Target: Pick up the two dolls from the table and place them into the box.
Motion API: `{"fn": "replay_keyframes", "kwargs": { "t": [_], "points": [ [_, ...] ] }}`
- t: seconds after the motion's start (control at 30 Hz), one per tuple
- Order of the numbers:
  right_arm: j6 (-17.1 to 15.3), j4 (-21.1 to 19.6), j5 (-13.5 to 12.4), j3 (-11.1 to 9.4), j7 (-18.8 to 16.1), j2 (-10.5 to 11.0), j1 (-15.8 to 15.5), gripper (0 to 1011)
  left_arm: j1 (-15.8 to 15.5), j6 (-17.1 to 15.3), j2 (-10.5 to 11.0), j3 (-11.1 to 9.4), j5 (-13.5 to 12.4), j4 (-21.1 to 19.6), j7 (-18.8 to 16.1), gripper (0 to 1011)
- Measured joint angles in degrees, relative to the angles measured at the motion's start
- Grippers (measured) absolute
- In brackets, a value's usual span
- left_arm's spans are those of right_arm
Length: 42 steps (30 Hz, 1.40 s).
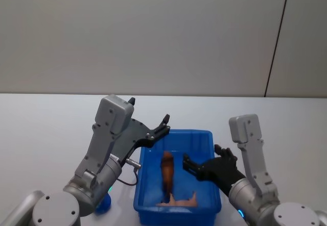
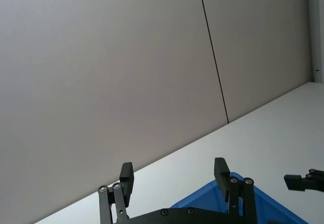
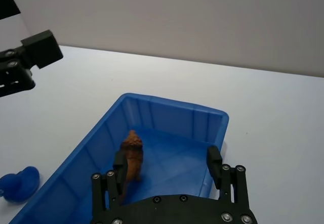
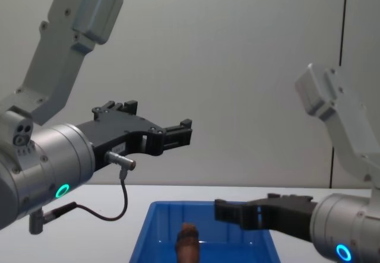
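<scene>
We see both dolls inside the blue box (image 1: 176,132).
The reddish-brown dog doll (image 1: 167,171) stands mid-box and the pink pig doll (image 1: 180,202) is by the near wall. Our right gripper (image 3: 166,163) hovers over the box's right side, fingers apart and empty. Our left gripper (image 2: 173,176) hangs above its far-left corner, likewise spread.
</scene>
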<state>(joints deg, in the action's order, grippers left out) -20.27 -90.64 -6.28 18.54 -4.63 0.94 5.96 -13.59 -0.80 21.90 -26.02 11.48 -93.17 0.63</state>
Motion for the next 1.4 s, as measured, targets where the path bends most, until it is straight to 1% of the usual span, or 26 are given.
{"fn": "replay_keyframes", "kwargs": {
  "t": [0.03, 0.13, 0.33, 0.57, 0.6, 0.77, 1.03, 1.4],
  "points": [
    [0.5, -0.2, 0.1, 0.0, 0.7, 0.0, -0.1, 960, 0.0, 0.0, 0.0, 0.0, 0.0, 0.0, 0.0, 1001],
    [1.2, -0.7, 0.2, -0.2, 1.7, 0.1, -0.4, 1001, 0.0, 0.0, 0.0, 0.0, 0.0, 0.0, 0.0, 1001],
    [2.9, -2.4, 0.2, -0.9, 4.9, 0.8, -1.8, 1001, 0.0, 0.0, 0.0, 0.0, 0.0, 0.0, 0.0, 1001],
    [4.5, -4.7, -0.6, -2.5, 9.0, 2.5, -3.9, 1001, 0.0, 0.0, 0.0, 0.0, 0.0, 0.0, 0.0, 1001],
    [4.5, -4.7, -0.6, -2.5, 9.0, 2.5, -3.9, 1001, 0.0, 0.0, 0.0, 0.0, 0.0, 0.0, 0.0, 1001],
    [5.3, -5.9, -1.5, -3.9, 11.7, 3.9, -5.4, 1001, 0.0, 0.0, 0.0, 0.0, 0.0, 0.0, 0.0, 1001],
    [5.9, -6.8, -2.5, -5.4, 14.2, 5.1, -6.7, 1001, 0.0, 0.0, 0.0, 0.0, 0.0, 0.0, 0.0, 1001],
    [6.3, -7.4, -3.1, -6.5, 15.9, 6.0, -7.6, 1001, 0.0, 0.0, 0.0, 0.0, 0.0, 0.0, 0.0, 1001]
  ]
}}
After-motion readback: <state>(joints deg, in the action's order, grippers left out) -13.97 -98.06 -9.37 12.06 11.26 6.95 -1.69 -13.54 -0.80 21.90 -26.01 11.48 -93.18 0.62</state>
